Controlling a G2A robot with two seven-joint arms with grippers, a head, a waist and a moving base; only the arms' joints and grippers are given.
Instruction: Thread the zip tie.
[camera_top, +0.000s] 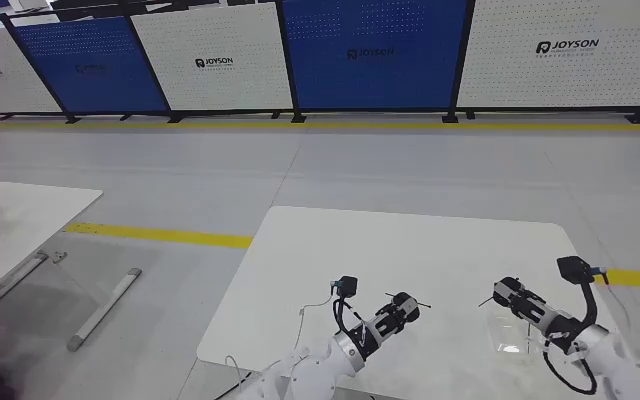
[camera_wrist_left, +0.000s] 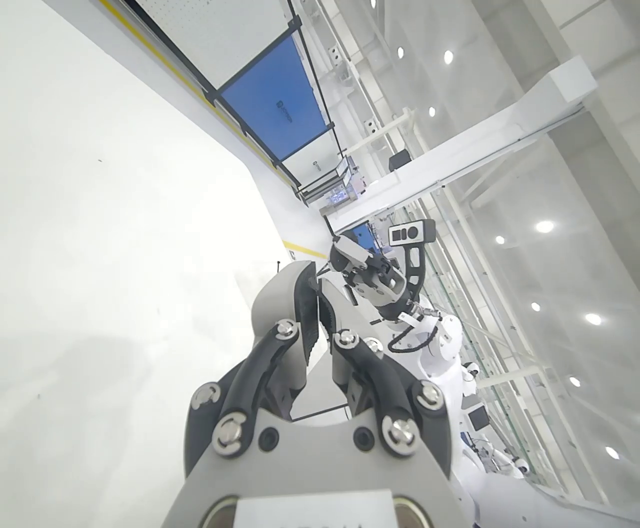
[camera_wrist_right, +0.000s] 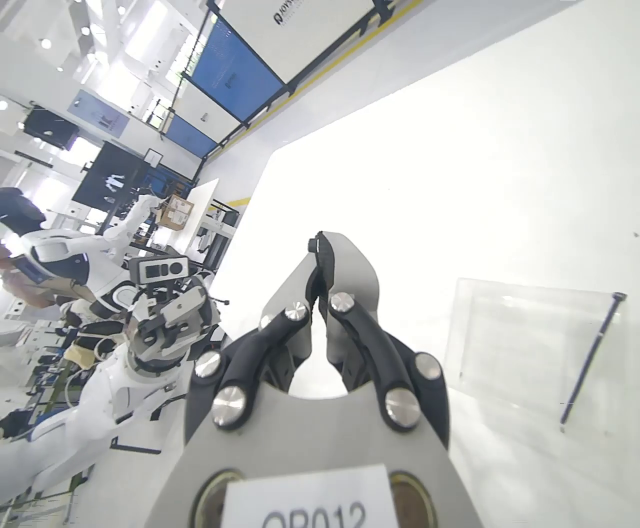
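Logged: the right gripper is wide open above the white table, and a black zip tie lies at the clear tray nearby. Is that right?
Not quite. The right gripper is shut, not wide open: the right wrist view shows its fingers pressed together. The rest holds: it is above the white table, and a black zip tie lies at the clear tray nearby.

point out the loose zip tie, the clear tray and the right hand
loose zip tie (camera_wrist_right: 598, 345), right wrist view, middle of its strap
clear tray (camera_wrist_right: 525, 340), right wrist view, bare floor
right hand (camera_wrist_right: 318, 252), right wrist view, between its shut fingertips
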